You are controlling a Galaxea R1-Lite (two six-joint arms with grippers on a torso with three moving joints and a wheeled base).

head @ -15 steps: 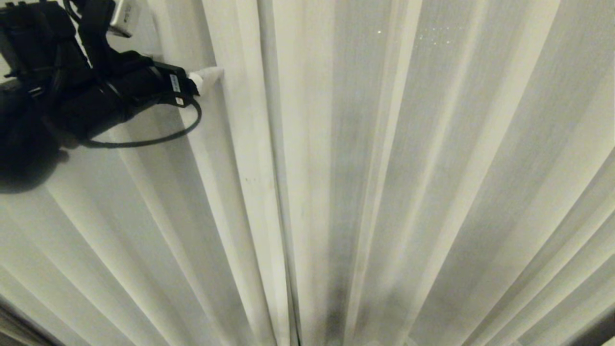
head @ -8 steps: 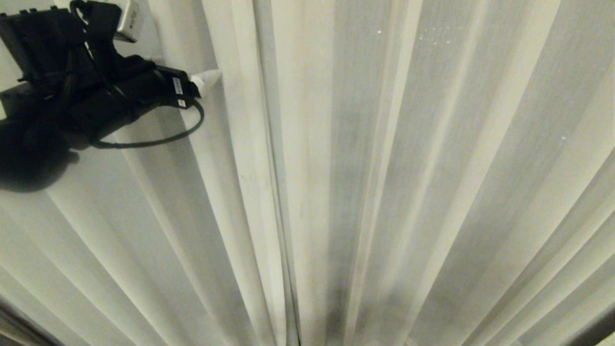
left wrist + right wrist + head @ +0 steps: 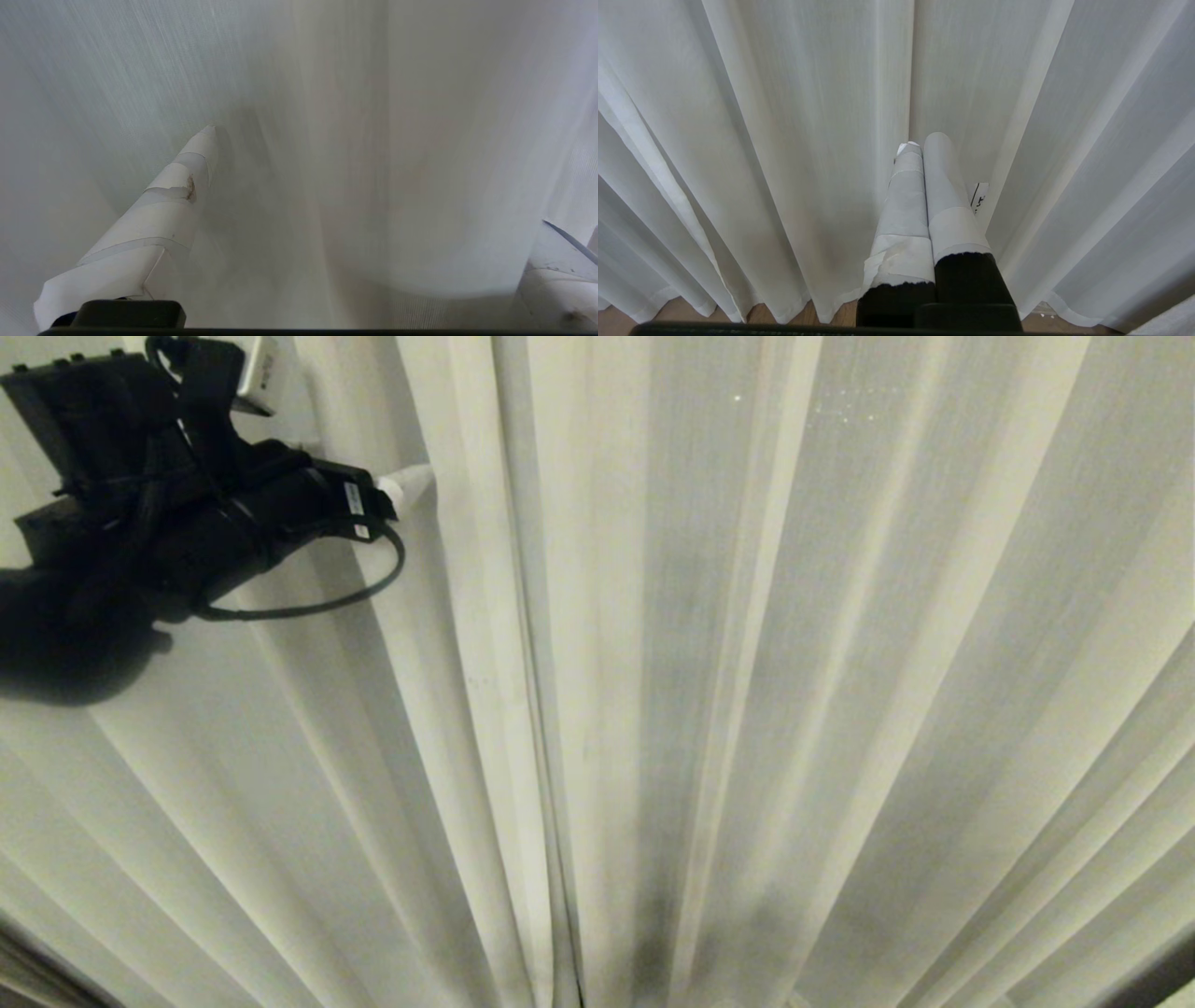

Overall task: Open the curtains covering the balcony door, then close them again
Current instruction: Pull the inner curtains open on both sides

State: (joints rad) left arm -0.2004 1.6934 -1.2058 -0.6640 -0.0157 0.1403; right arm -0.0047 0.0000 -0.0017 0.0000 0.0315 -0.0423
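The cream-white curtains (image 3: 747,691) hang drawn and fill the head view; their two panels meet at a seam (image 3: 527,709) left of centre. The balcony door is hidden behind them. My left gripper (image 3: 373,186) is raised at the upper left and stands open, pushed into the cloth just left of the seam. A soft pleat (image 3: 420,196) bulges between its two white-taped fingers (image 3: 163,210), and one taped fingertip (image 3: 408,483) shows in the head view. My right gripper (image 3: 920,142) hangs low before the curtains' hem, fingers shut together and holding nothing.
Wooden floor (image 3: 668,315) shows under the curtain hem. A small white label (image 3: 978,198) is sewn to a fold beside the right fingers. A black cable loop (image 3: 317,602) hangs under the left wrist. Dark strips sit at the head view's bottom corners (image 3: 1162,980).
The left arm has edged slightly to the right, towards the seam, with its fingers still wide open. The right arm has not moved.
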